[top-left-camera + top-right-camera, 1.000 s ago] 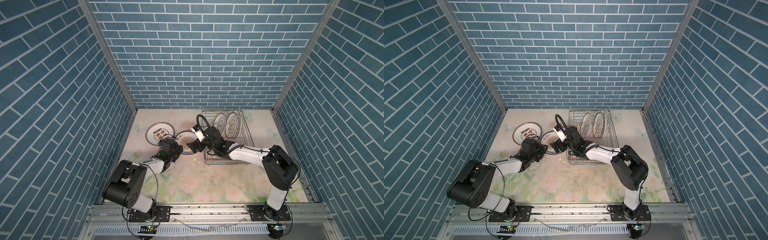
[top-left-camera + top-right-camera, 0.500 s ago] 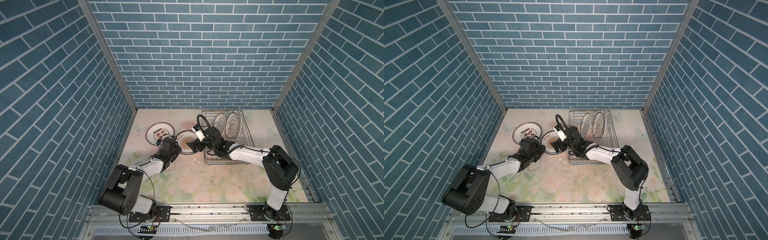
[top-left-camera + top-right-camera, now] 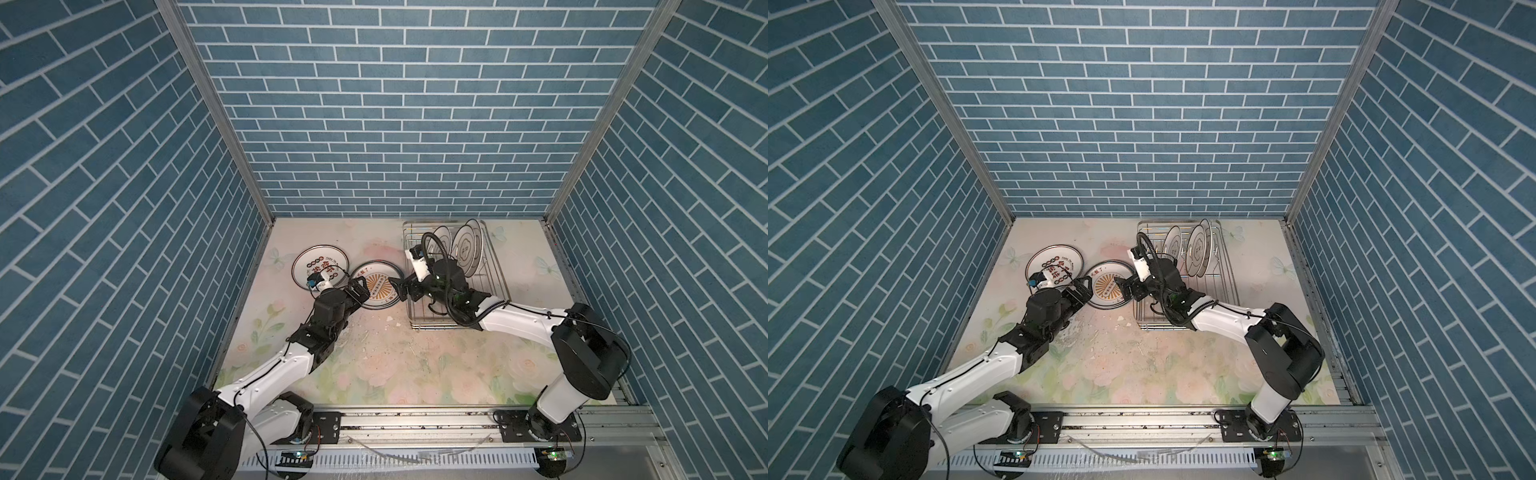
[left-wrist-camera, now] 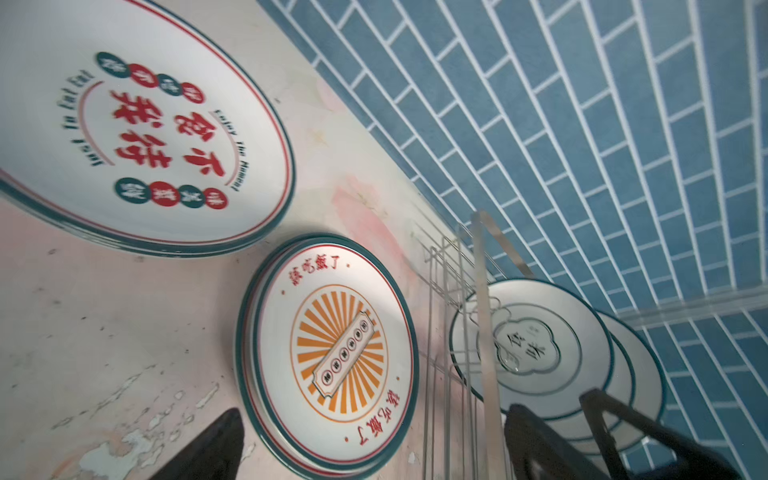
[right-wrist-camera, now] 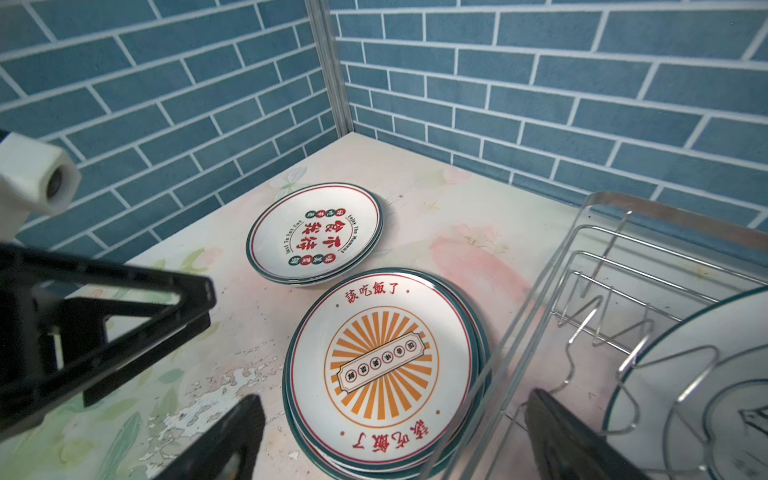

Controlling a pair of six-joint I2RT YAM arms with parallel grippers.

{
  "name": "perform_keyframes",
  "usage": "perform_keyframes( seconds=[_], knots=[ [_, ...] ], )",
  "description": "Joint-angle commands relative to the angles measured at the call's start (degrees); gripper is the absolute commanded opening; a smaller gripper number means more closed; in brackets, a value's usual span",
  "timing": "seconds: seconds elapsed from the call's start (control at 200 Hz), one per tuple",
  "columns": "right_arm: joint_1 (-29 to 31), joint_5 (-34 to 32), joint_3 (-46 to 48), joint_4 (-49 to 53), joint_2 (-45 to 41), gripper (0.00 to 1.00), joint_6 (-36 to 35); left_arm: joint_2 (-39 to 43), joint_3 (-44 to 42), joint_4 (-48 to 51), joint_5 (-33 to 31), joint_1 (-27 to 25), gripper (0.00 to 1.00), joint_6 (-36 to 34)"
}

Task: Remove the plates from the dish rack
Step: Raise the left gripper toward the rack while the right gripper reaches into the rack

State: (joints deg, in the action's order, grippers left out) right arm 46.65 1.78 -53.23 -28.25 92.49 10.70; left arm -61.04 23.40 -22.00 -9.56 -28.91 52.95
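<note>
Three plates [image 3: 467, 249] stand upright in the dish rack [image 3: 495, 266] at the back right, seen in both top views [image 3: 1198, 249]. A stack of sunburst plates [image 3: 376, 284] lies flat on the table left of the rack. A stack with red characters [image 3: 320, 268] lies further left. My left gripper [image 3: 360, 291] is open at the sunburst stack's near-left edge and holds nothing. My right gripper [image 3: 399, 286] is open at that stack's right edge, beside the rack's wall. In each wrist view the open fingers straddle the sunburst plates [image 4: 332, 353] [image 5: 382, 365].
Blue brick walls close in the table on three sides. The flowered table cover is worn and flaked [image 3: 374, 332] in front of the stacks. The rack's upright prongs [image 5: 598, 316] near my right gripper hold a plate.
My left gripper has opened wide at the edge of the sunburst stack, and its arm has stretched out a little. The right arm has moved a little up and to the right.
</note>
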Motion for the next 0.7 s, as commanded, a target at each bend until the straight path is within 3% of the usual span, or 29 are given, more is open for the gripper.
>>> perform_keyframes(
  seconds=[0.0, 0.12, 0.26, 0.435, 0.595, 0.695],
  knots=[
    [-1.71, -1.58, 2.25, -3.82, -4.23, 0.99, 4.14, 1.16, 1.32, -10.38, 5.15, -2.9, 1.0, -13.63],
    [-4.37, -1.58, 2.01, 2.32, -8.24, 0.99, 3.24, -0.7, 9.26, -4.99, 17.8, -3.41, 1.0, -21.14],
    [-9.05, -1.23, 2.38, 4.85, -11.35, 0.99, 3.57, -3.56, 11.94, -11.23, 25.83, -5.69, 1.0, -25.65],
    [-12.38, -8.73, 3.49, 7.39, -15.24, 0.99, 2.9, -6.88, 16.42, -8.31, 22.76, -11.0, 1.0, -33.08],
    [-15.66, -15.15, 2.13, 11.51, -15.56, 0.99, 4.51, -8.0, 15.35, -15.56, 23.67, -12.36, 1.0, -35.05],
    [-17.41, -16.55, -0.24, 15.67, -14.47, 0.98, 5.23, -8.39, 11.15, -26.04, 26.74, -12.88, 1.0, -35.75]
  ],
)
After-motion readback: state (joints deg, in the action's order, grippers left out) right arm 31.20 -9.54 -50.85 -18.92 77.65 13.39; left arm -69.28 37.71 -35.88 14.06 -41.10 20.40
